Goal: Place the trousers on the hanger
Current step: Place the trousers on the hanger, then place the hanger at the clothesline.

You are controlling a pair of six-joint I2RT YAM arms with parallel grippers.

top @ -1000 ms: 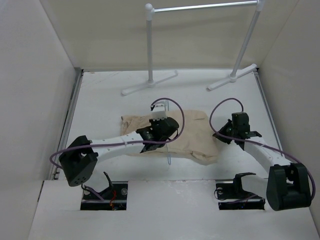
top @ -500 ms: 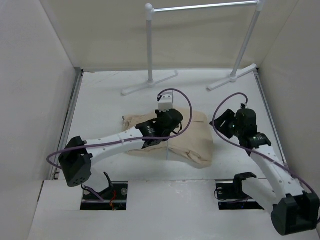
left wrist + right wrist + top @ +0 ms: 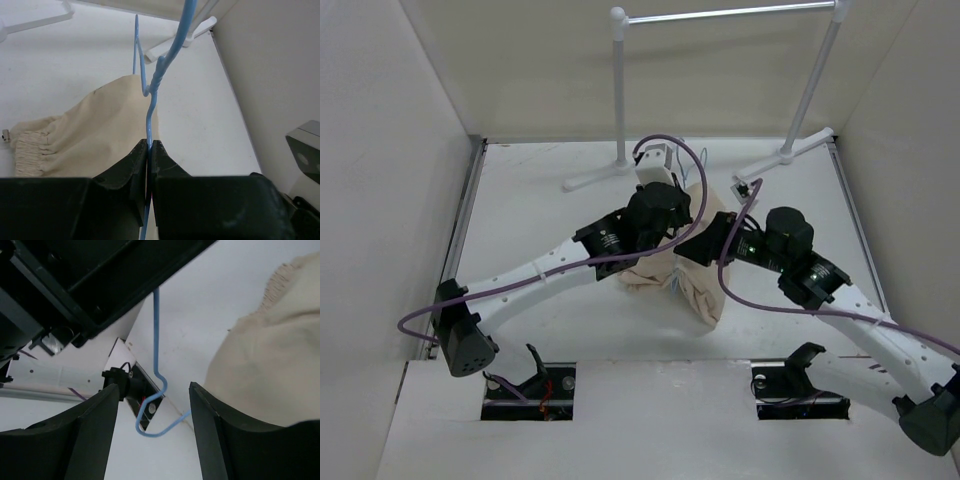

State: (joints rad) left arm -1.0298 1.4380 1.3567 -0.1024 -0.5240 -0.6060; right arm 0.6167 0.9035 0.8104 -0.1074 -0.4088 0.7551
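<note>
The beige trousers [image 3: 692,280] hang bunched in a fold over the pale blue wire hanger [image 3: 153,95] at mid-table. In the left wrist view the cloth [image 3: 85,137] drapes to the left of the wire. My left gripper [image 3: 149,146] is shut on the hanger's wire just below the twisted neck, and from above it [image 3: 672,225] sits over the top of the bundle. My right gripper [image 3: 152,387] stands open right beside the trousers [image 3: 265,375], with a bent end of the hanger [image 3: 156,360] showing between its fingers and nothing gripped. From above, the right gripper [image 3: 708,245] is against the cloth's right side.
The white tubular rack [image 3: 619,90] stands at the back, with its feet [image 3: 605,172] on the table and its bar overhead. One rack foot [image 3: 180,40] lies just beyond the hanger's hook. Walls close in on the left, right and back.
My left arm lifted the hanger up and away, so the flat trousers now hang bunched. My right gripper opened and swung left to the cloth.
</note>
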